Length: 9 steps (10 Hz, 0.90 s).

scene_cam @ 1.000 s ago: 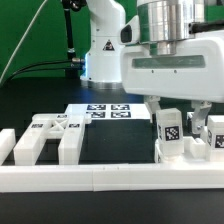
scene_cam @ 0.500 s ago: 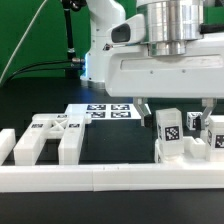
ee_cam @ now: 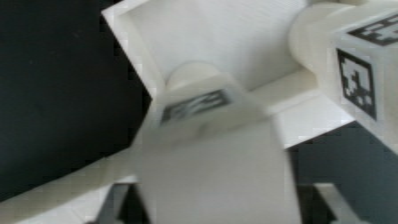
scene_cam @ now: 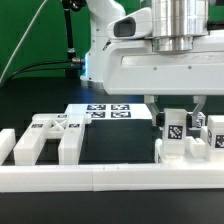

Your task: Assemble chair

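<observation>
Nearest, long low white border wall (scene_cam: 100, 180). Behind it, white slotted plastic chair parts (scene_cam: 45, 138) toward exterior view's left. Toward its right, at least two tagged white blocks (scene_cam: 172, 135), gripper (scene_cam: 178, 111) straddling one, jaws closing on it. Farthest, flat white marker board (scene_cam: 105, 110).

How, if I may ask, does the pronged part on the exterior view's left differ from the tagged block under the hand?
The pronged part lies flat, tags up; the tagged block stands upright, tag facing the camera. The pronged part is wider and clear of the hand; the tagged block is narrower, right beneath it. Both are white.
</observation>
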Each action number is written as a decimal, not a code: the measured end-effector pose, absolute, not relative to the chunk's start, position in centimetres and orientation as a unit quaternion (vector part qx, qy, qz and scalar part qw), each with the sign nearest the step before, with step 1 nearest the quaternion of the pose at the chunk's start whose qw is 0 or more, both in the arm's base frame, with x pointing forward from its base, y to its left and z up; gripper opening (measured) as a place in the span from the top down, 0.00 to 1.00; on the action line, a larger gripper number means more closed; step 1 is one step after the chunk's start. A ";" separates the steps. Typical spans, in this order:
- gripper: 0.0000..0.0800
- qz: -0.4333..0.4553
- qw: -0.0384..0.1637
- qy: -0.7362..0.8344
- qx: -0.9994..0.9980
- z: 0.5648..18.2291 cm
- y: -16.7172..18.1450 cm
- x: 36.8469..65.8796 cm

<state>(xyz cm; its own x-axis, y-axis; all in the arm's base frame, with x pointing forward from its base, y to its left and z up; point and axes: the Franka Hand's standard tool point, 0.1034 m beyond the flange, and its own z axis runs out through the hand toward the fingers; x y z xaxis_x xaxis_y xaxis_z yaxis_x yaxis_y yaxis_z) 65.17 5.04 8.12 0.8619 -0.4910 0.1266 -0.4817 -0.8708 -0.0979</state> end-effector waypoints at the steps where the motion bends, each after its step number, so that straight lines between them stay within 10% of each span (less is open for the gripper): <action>1: 0.63 -0.073 0.034 0.282 -0.956 8.1 5.0 65.2; 9: 0.63 -0.009 0.087 0.759 -0.645 7.8 4.5 64.7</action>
<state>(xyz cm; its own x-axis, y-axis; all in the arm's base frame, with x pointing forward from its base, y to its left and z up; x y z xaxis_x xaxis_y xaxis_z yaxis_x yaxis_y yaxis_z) 64.69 4.55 7.78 -0.1530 -0.9810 -0.1197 -0.9778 0.1678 -0.1254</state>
